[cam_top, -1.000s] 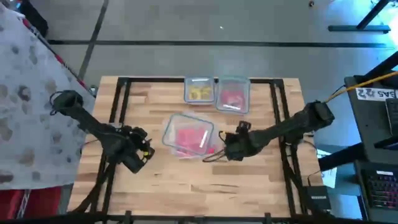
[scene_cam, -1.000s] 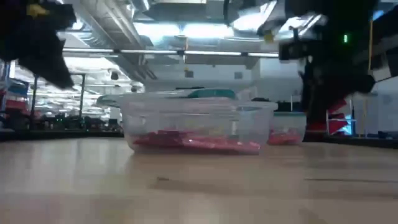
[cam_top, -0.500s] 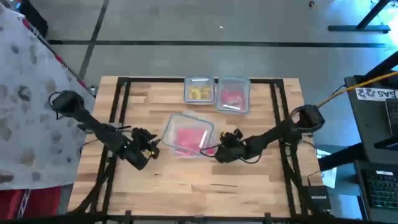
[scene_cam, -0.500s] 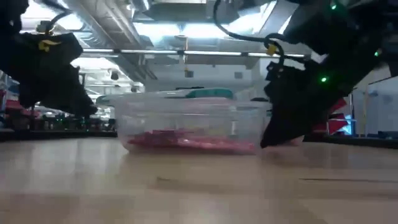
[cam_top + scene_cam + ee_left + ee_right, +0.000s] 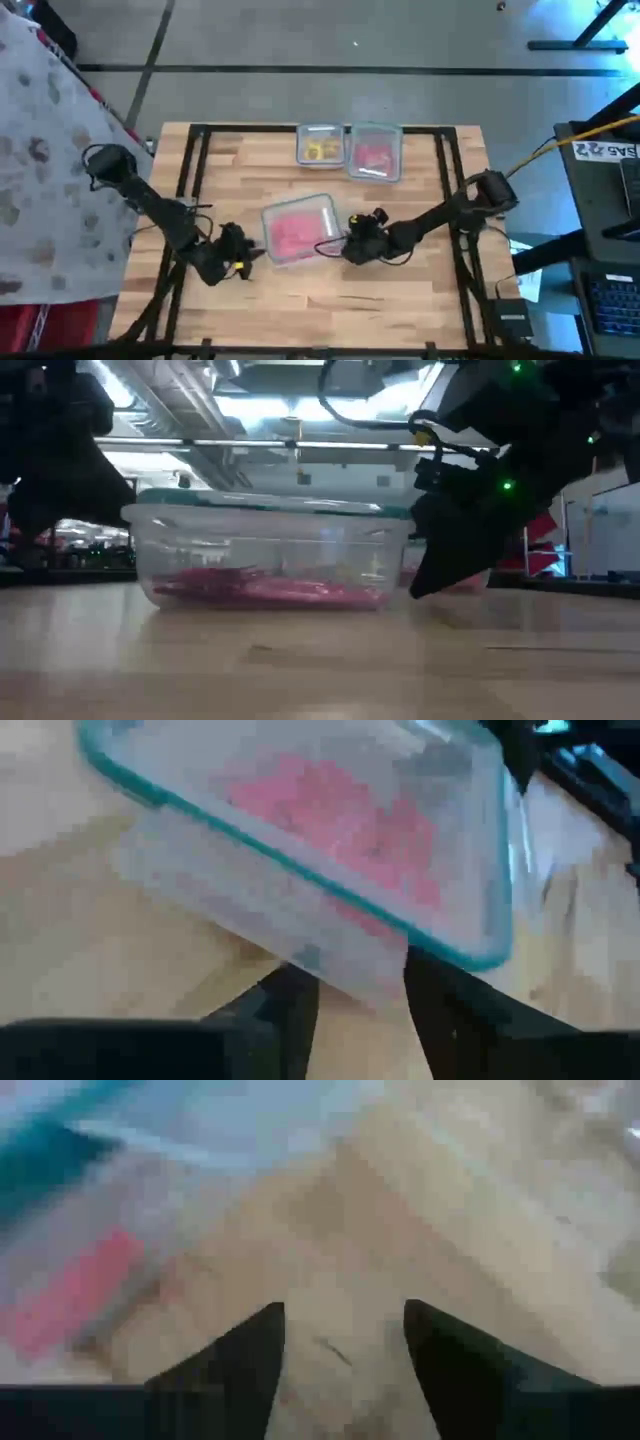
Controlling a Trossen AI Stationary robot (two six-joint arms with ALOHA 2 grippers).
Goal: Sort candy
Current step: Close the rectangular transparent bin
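Evenly lit from bright ceiling lights [image 5: 300, 405]; soft overhead glare, faint shadows on the table [image 5: 400, 285], both wrist views heavily blurred.

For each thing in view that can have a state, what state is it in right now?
Large tub: upright on the table, lid on, pink candy inside.
Left gripper: open, at the tub's left edge.
Right gripper: open, nothing between its fingers, at the tub's right edge.
Small tub with yellow candy: at the far edge, lid on.
Small tub with pink candy: beside it, lid on.
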